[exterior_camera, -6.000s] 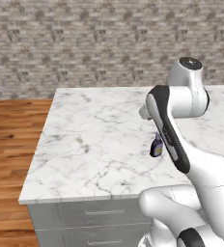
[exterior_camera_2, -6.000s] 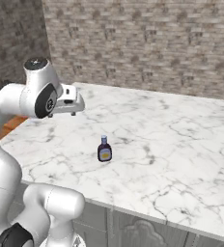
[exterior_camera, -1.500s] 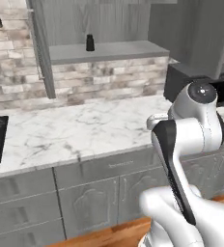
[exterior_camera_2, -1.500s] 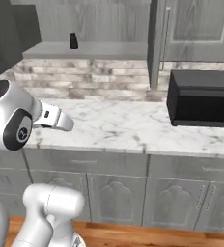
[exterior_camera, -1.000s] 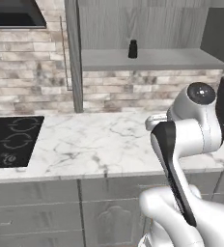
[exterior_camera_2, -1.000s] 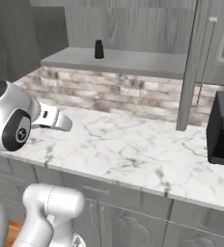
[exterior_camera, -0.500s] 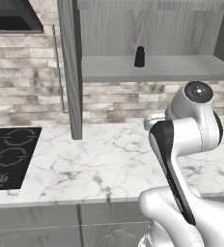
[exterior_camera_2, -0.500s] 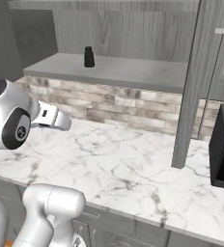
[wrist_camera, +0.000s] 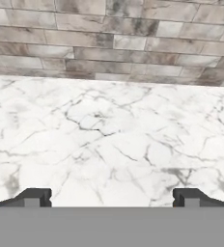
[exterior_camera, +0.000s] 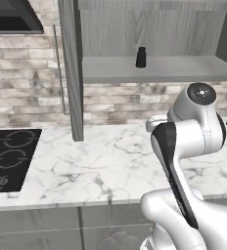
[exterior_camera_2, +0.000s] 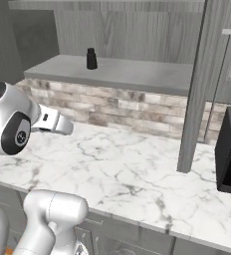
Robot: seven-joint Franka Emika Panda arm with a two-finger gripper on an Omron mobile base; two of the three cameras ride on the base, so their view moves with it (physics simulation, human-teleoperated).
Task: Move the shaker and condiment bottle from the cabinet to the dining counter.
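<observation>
- No text, label, brand, number or sign can be read in any view.
- The cooktop (exterior_camera: 10,158) bears pale ring marks and a small round symbol at its 7 o'clock corner; none reads as a letter or number.
- The shaker (exterior_camera: 141,57) is plain black, without lettering.
</observation>
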